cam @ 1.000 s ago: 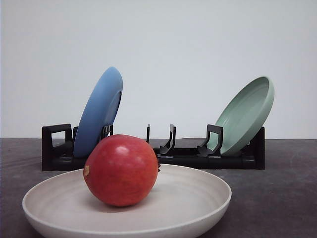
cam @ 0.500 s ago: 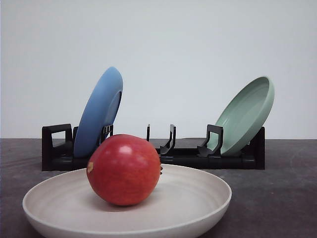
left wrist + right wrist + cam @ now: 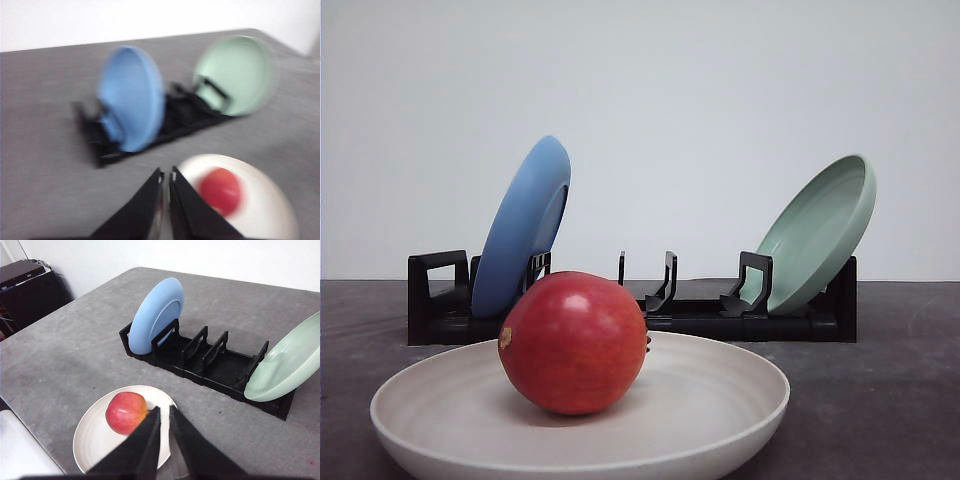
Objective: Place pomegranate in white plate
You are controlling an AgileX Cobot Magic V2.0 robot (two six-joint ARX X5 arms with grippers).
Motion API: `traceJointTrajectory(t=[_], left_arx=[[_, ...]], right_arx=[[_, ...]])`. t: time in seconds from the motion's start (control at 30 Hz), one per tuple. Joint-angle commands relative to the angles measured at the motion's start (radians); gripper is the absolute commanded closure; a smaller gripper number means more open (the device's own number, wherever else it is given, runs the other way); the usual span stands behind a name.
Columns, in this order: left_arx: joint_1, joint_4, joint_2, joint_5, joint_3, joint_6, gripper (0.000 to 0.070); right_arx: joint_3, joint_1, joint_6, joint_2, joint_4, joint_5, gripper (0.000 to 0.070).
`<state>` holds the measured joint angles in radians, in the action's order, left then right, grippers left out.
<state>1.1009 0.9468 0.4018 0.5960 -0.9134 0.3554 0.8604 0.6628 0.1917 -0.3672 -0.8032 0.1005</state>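
One pomegranate (image 3: 126, 412) on white plate

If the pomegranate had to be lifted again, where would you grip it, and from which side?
Grip the pomegranate across its widest middle, coming from straight above. It is round and glossy, sits inside the white plate, and the raised rim would likely block a low sideways approach.

Pomegranate (image 3: 574, 343): glossy red with a small yellow-orange patch on one side. White plate (image 3: 720, 400): matte off-white with faint concentric streaks; the rack (image 3: 700, 310) is black, holding one blue plate (image 3: 520, 228) and one pale green plate (image 3: 817, 233). Table (image 3: 880, 380): mottled dark grey; both grippers' fingers (image 3: 145, 445) are black.
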Motion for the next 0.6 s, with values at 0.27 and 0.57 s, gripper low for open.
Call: traceJointTrajectory(t=[0.27,0.57], left_arx=[[-0.63,-0.428,-0.175,-0.46,0.326,-0.521,0.07],[-0.991,-0.648,-0.271,-0.567,0.641,-0.549,0.07]], right_arx=[[0.011,0.008,0.003,-0.003,0.01,-0.003,0.0673],[0.011,0.008,0.003,-0.003,0.01,-0.003,0.0673]])
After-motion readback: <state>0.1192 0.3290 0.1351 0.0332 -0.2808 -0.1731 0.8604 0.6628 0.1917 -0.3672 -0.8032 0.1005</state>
